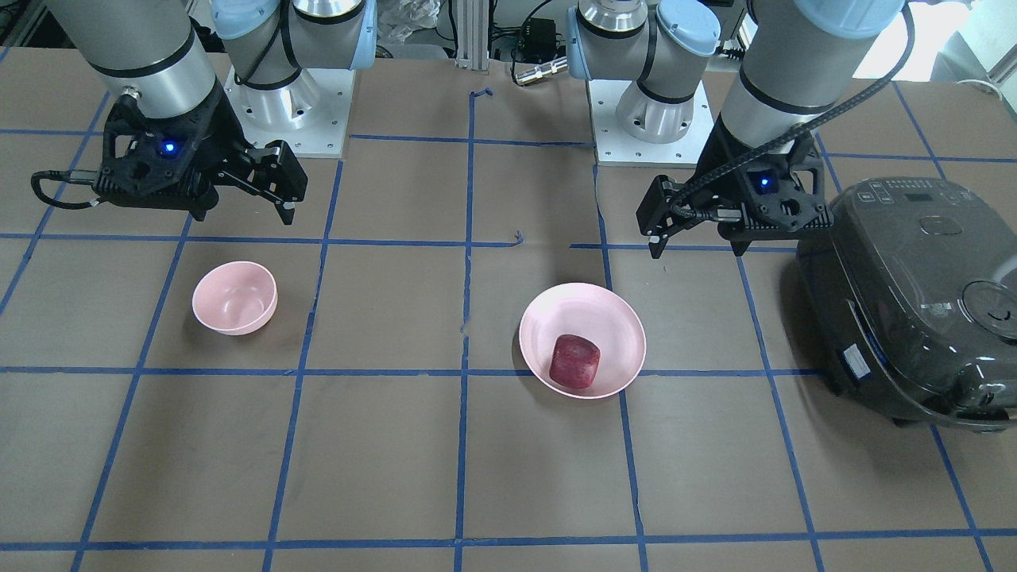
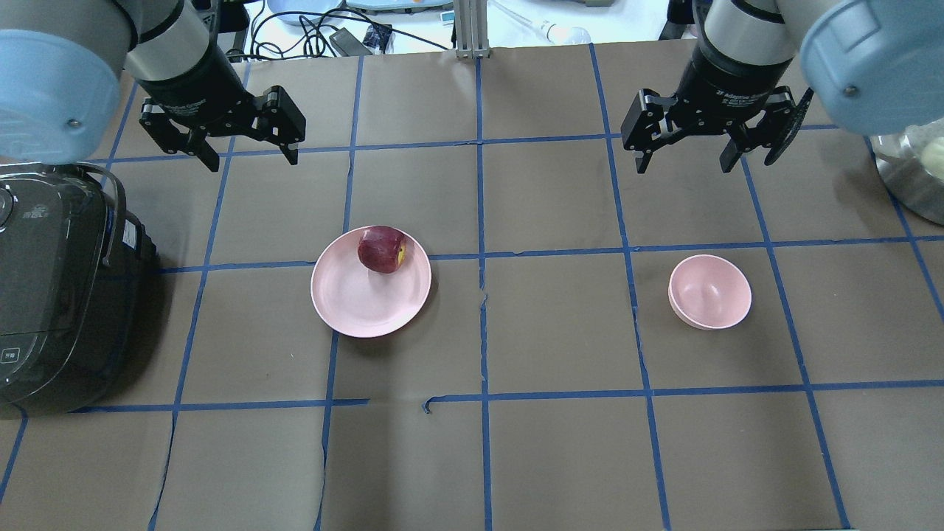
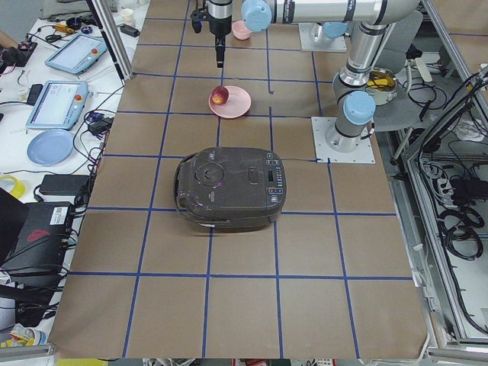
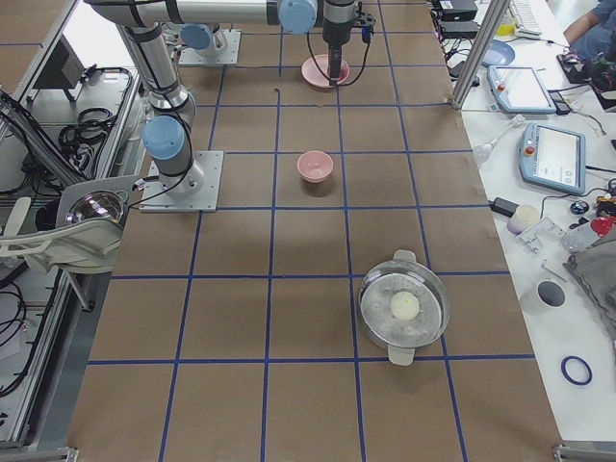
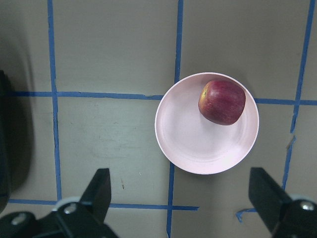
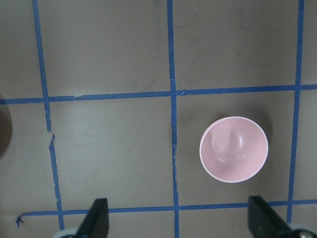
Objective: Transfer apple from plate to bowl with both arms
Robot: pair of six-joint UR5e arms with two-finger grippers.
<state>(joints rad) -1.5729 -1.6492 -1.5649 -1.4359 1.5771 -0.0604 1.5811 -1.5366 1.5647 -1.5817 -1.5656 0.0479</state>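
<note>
The dark red apple lies on the far part of the wide pink plate, left of the table's middle. It also shows in the front view and in the left wrist view. The small deep pink bowl stands empty on the right, and shows in the right wrist view. My left gripper hangs open and empty above the table, beyond the plate and to its left. My right gripper hangs open and empty beyond the bowl.
A dark rice cooker stands at the table's left end, close to my left arm. A metal pot with a pale round thing inside stands at the right end. Blue tape lines mark a grid on the brown table.
</note>
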